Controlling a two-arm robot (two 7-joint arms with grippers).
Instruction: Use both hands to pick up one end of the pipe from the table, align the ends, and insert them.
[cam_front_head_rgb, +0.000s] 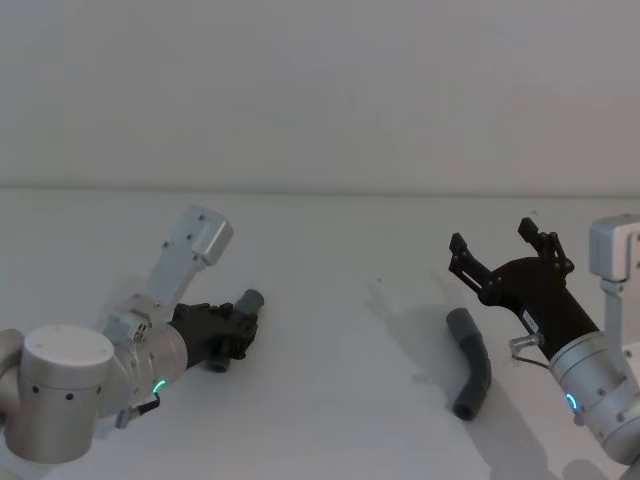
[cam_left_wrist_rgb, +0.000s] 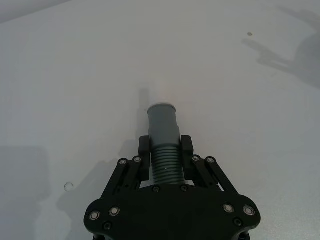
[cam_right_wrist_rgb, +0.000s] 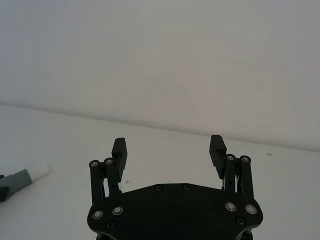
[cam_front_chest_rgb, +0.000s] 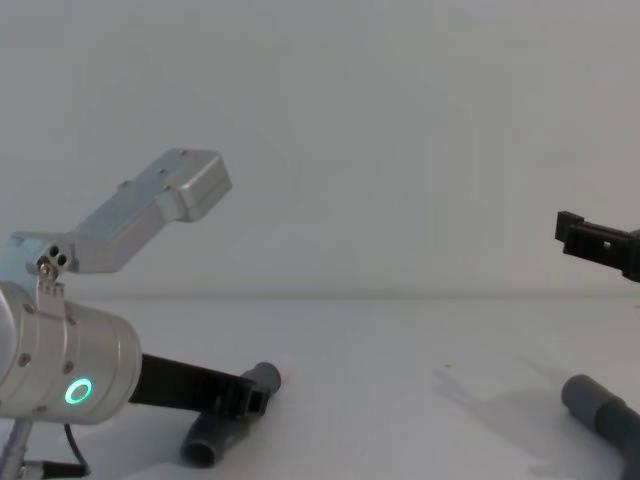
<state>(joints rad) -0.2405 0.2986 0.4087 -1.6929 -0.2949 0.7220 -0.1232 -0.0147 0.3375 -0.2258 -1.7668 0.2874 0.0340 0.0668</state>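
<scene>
Toward the left of the table (cam_front_head_rgb: 330, 300), the left gripper (cam_front_head_rgb: 232, 335) is clamping one ribbed pipe piece (cam_left_wrist_rgb: 165, 167) by its ribs. Its smooth grey cuff (cam_left_wrist_rgb: 163, 122) and white tip (cam_right_wrist_rgb: 41, 170) are projecting beyond the fingers, pointing toward the middle. On the right, the second pipe piece (cam_front_head_rgb: 472, 362) is lying loose on the surface, gently bent, its long axis running roughly away from the robot. The right gripper (cam_front_head_rgb: 492, 238) is hanging raised with jaws spread and empty, and the piece is lying below it and slightly inboard. The right arm is sitting too far forward, so by my judgement it needs to draw back and descend. No brand, label or writing is showing legibly.
</scene>
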